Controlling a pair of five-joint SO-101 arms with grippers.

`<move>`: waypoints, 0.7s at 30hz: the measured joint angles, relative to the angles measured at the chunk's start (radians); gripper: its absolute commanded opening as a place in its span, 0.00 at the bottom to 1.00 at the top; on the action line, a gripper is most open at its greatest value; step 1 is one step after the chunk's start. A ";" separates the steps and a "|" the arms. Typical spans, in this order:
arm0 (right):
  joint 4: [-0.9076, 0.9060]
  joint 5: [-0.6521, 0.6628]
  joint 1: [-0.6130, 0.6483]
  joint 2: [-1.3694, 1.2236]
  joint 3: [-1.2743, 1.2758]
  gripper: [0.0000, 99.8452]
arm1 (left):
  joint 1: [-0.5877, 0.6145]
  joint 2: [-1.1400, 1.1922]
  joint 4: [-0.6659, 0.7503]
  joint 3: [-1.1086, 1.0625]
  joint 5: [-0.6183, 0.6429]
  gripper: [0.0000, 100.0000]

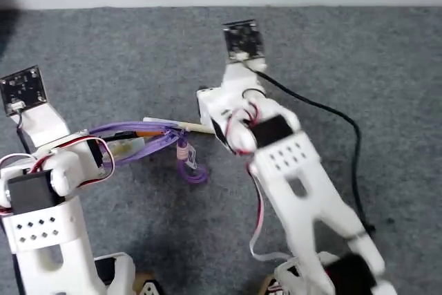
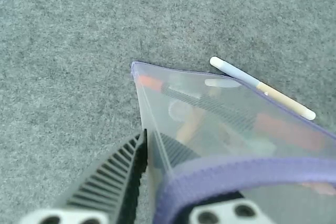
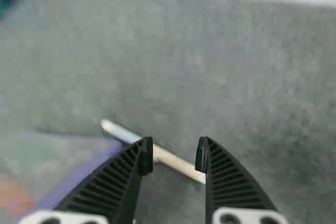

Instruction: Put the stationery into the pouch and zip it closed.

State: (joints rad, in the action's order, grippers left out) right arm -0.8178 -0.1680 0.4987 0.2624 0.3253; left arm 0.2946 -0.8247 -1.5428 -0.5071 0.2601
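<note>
The left claw is clamped tight on the edge of the pouch, while the right claw, tipped downward, has its fingers parted.

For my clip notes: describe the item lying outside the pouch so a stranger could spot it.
On the grey carpet, find the clear purple-edged pouch. Beside it, under the open right gripper, lies a slim blue-and-cream stick, the only piece not inside.
</note>
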 measured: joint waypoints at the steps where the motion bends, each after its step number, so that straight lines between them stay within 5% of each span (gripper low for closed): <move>1: -0.021 0.028 -0.002 -0.049 -0.032 0.14 | 0.000 0.000 0.000 0.000 0.000 0.01; 10: -0.239 0.238 -0.003 -0.494 -0.350 0.14 | 0.000 0.000 0.002 0.000 0.000 0.01; 21: -0.450 0.319 -0.003 -0.882 -0.750 0.14 | 0.000 0.000 0.002 0.000 0.000 0.01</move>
State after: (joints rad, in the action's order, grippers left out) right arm -1.2674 0.1511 0.4956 -0.6199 -0.4250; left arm 0.2946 -0.8247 -1.5413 -0.5071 0.2601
